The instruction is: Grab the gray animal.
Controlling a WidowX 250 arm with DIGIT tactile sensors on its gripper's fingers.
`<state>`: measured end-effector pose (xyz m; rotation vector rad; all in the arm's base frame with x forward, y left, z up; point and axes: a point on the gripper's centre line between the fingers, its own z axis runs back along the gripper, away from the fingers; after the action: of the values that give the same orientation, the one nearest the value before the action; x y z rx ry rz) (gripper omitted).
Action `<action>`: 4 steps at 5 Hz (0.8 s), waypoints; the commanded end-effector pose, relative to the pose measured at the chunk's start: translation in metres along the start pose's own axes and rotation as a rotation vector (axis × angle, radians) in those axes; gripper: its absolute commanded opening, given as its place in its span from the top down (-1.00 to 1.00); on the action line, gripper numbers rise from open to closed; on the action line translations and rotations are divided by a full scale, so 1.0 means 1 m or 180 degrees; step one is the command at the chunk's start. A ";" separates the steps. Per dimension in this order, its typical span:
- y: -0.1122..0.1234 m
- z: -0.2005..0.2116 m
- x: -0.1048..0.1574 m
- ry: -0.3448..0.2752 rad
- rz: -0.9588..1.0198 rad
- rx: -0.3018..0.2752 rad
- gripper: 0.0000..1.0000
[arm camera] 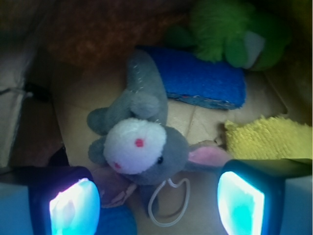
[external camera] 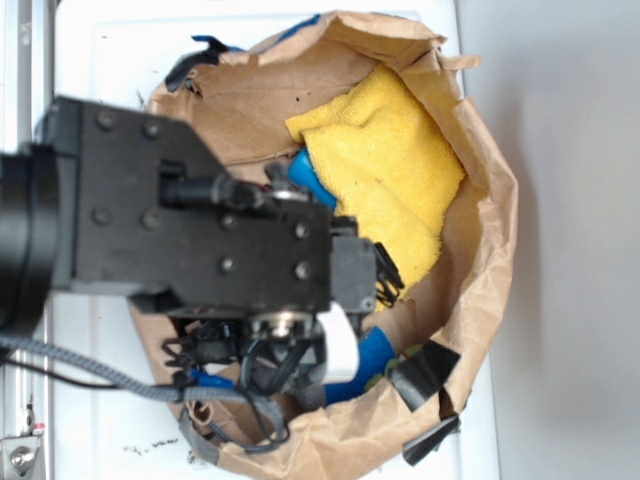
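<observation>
Lying flat, gray animal [arm camera: 142, 132] — head nearest, body running away.

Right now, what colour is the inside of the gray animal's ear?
Pink, on the gray animal's ear; the wrist view shows it best.

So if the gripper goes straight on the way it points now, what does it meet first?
Most likely the gray animal: its head lies between the open gripper's fingers, though depth is unclear.

Lab bench: white table [external camera: 560, 200], paper bag [external camera: 490, 260] of toys
</observation>
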<state>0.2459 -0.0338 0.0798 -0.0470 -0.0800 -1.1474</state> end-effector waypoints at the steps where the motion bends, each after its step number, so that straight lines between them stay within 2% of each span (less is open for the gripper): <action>1: -0.003 -0.016 0.006 -0.0021 -0.0268 0.0037 -1.00; 2: -0.004 -0.031 0.009 -0.0056 -0.0360 -0.0162 -1.00; 3: -0.011 -0.045 0.013 -0.0082 -0.0658 -0.0452 -1.00; 4: -0.010 -0.042 0.014 -0.0167 -0.0622 -0.0378 1.00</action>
<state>0.2501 -0.0489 0.0355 -0.1891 -0.0396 -1.3170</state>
